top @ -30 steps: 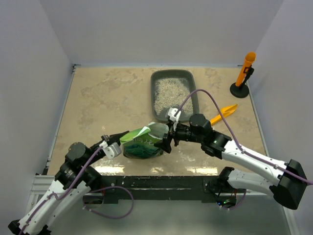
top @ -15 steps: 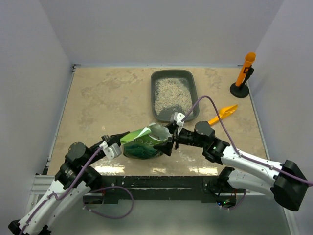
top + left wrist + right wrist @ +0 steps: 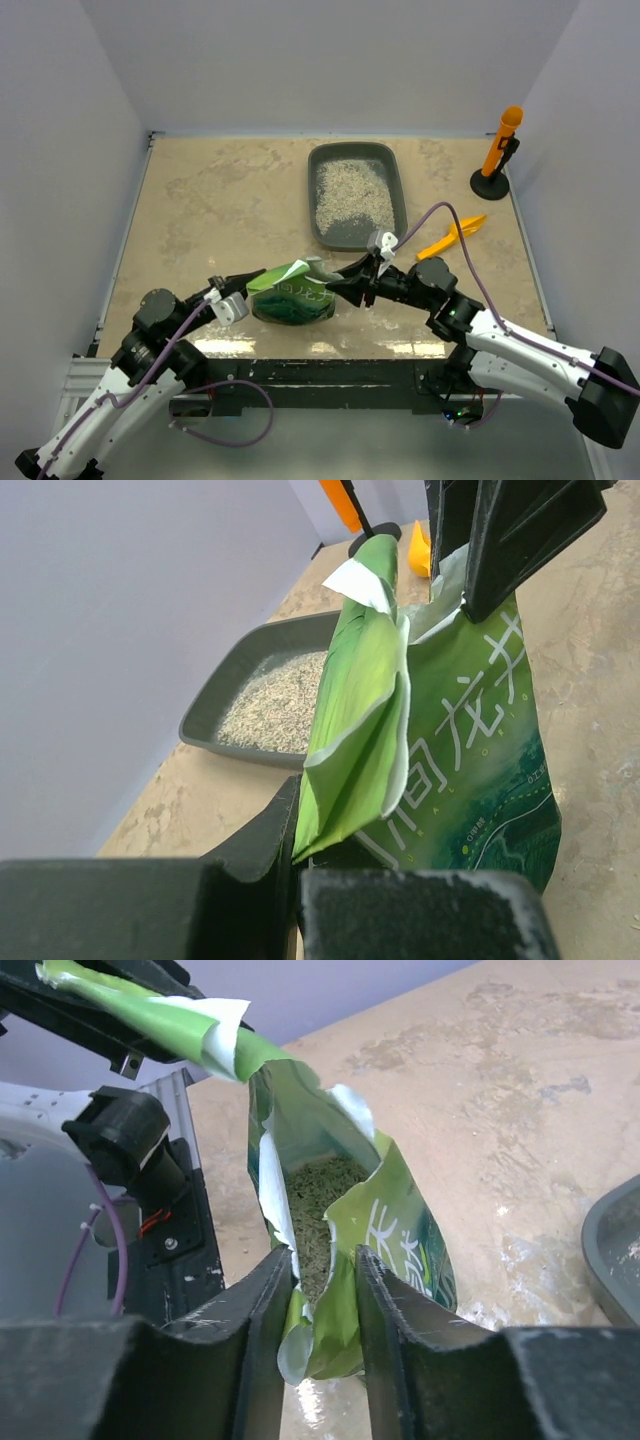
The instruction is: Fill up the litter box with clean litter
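1. Jaws of the right gripper [image 3: 322, 1290] are open around the torn rim of the bag [image 3: 290, 294]; the green film is loose between the two fingers [image 3: 258, 1330] in the right wrist view.
2. Jaws of the left gripper [image 3: 240, 283] are clamped on the opposite, folded top flap of the bag, seen in the left wrist view as a green strip with a white torn tip at its upper end.
3. Bag is between the two grippers near the front edge of the table [image 3: 220, 200], mouth pulled open; greenish-grey granules are visible inside it in the right wrist view.
4. Litter box [image 3: 357, 193] is noted on the table beyond the bag, toward the back and slightly right, apart from the bag.
5. Litter [image 3: 352, 192] is recorded inside the box, covering the rear and middle of its floor; the near end shows bare dark plastic.
6. Orange scoop [image 3: 452, 235] lies on the table just right of the box's near corner.
7. Orange-handled tool on a black base [image 3: 497, 150] stands upright at the back right corner of the table.
8. Some pale scattered grains are seen on the table near the bag's base in the right wrist view.
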Controlling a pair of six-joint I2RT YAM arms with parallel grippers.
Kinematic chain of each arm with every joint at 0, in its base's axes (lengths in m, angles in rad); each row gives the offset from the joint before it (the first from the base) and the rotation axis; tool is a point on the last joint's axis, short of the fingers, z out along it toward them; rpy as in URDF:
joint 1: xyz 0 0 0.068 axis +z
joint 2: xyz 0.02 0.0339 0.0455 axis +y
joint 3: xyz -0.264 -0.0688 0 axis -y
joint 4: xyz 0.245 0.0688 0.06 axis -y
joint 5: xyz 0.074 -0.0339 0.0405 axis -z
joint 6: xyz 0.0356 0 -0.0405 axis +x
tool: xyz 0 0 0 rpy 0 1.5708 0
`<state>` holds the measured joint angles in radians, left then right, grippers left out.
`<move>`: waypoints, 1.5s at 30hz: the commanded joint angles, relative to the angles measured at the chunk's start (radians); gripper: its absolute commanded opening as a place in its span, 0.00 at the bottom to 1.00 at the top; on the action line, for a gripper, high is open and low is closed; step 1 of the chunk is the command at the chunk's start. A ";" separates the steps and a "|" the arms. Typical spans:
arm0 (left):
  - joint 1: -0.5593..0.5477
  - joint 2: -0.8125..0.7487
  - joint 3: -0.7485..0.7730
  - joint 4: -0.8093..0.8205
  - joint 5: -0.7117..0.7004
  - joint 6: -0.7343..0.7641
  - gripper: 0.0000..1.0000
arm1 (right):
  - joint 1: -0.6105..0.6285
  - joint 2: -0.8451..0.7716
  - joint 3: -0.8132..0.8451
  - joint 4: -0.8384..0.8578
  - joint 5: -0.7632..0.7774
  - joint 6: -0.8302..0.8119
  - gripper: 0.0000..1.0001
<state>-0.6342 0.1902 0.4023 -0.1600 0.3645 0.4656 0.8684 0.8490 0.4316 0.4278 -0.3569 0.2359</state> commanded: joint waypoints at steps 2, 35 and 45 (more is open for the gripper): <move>0.005 -0.012 0.092 0.178 -0.002 0.007 0.00 | 0.001 -0.031 -0.011 -0.012 0.067 0.032 0.27; 0.005 0.347 0.491 -0.348 -0.139 -0.458 0.27 | -0.016 -0.208 0.039 -0.466 0.095 0.319 0.00; 0.005 0.367 0.327 -0.130 0.273 -0.597 0.40 | -0.037 -0.334 0.119 -0.698 0.228 0.358 0.00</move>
<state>-0.6323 0.5285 0.7906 -0.4122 0.4229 -0.0315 0.8452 0.5568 0.4728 -0.1223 -0.2409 0.5709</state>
